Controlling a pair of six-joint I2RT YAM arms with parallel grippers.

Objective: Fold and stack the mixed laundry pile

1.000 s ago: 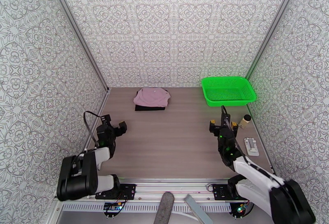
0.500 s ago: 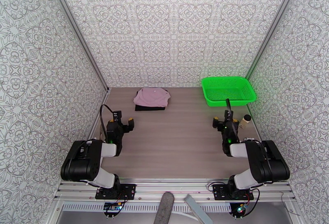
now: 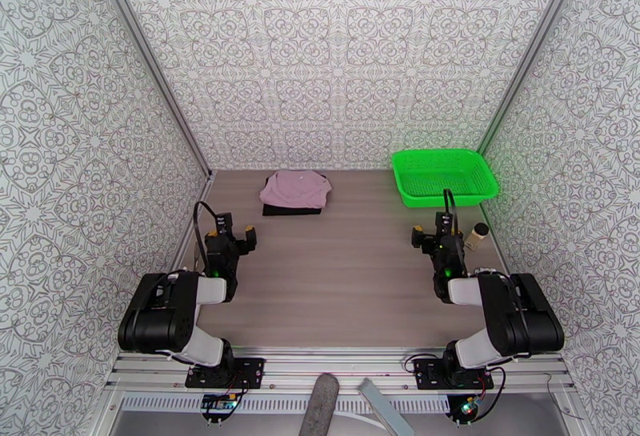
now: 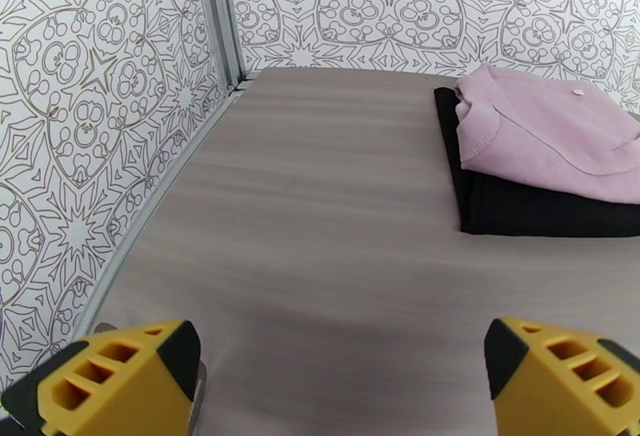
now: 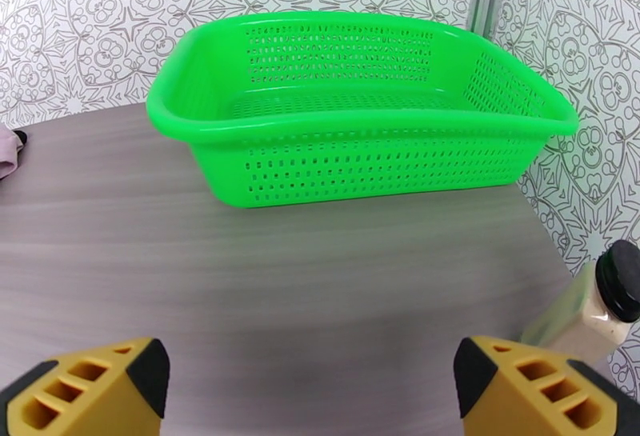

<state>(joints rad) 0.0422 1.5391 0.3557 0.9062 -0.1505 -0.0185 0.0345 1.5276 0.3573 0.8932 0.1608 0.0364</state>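
The left gripper (image 4: 340,350) stands wide open, empty; the pink shirt (image 4: 544,126) atop the black garment (image 4: 544,210) lies ahead-right of it, farther from the equally open, empty right gripper (image 3: 438,236).

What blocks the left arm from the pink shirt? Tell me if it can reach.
Probably yes. The pink shirt lies folded on the black garment, and only bare table lies between it and the left arm, whose jaws stand open. The stretch looks long.
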